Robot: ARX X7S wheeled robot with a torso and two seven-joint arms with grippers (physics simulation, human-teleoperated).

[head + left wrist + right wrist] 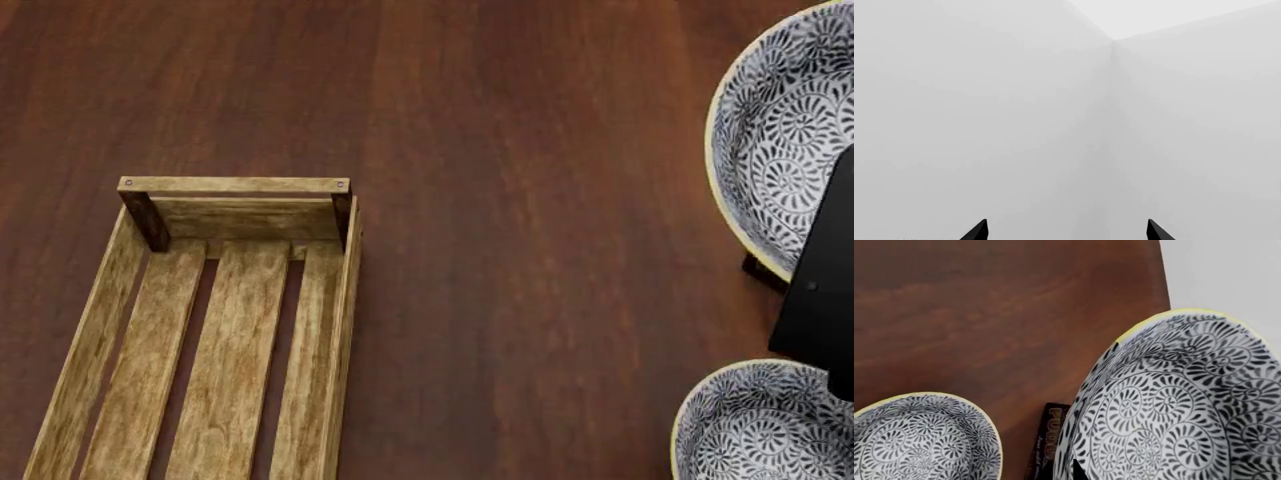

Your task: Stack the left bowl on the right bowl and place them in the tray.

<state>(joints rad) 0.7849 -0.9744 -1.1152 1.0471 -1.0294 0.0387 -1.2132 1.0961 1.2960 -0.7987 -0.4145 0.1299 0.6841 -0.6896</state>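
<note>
Two patterned bowls, a far bowl [787,150] and a near bowl [761,425], are right of the tray [220,330], only the near one on the table [534,200]; left gripper [1066,231] gapes empty, right gripper holds the far bowl up.

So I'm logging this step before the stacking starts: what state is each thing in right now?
tray: empty, flat on the table.
upper bowl: upright, empty, not stacked.
lower bowl: upright, empty, apart from the other bowl.
pudding box: on the table between the bowls, mostly hidden.
left hand: open, holding nothing, facing blank walls.
right hand: closed on the upper bowl's rim, holding it up.
</note>
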